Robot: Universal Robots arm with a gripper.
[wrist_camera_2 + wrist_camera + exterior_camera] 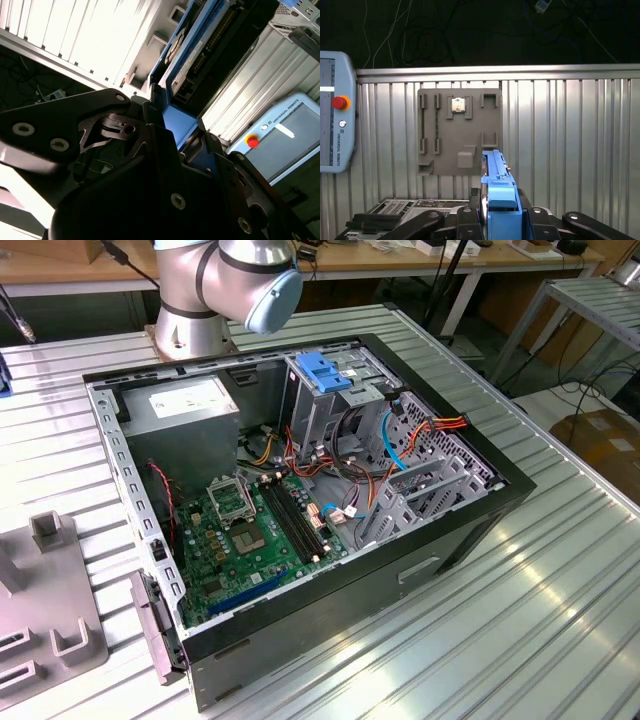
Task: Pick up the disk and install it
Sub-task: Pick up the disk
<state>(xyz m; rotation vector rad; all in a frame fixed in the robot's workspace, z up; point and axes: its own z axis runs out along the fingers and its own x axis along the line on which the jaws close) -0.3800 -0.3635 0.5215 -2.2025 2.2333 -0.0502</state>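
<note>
First wrist view shows the end effector (pixel 501 212) clamped on the disk (pixel 494 167).

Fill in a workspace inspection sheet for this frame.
Surface: ribbed metal table.
Job's things: disk in its blue frame, held in the gripper; open computer case lying on the table.
Clutter: grey fixture plate; control pendant beside it.
Grippers: gripper shut on the disk.
Cables: red, orange and blue wires inside the computer case; dark cables beyond the table edge.
Surroundings: wooden benches; cardboard box.
</note>
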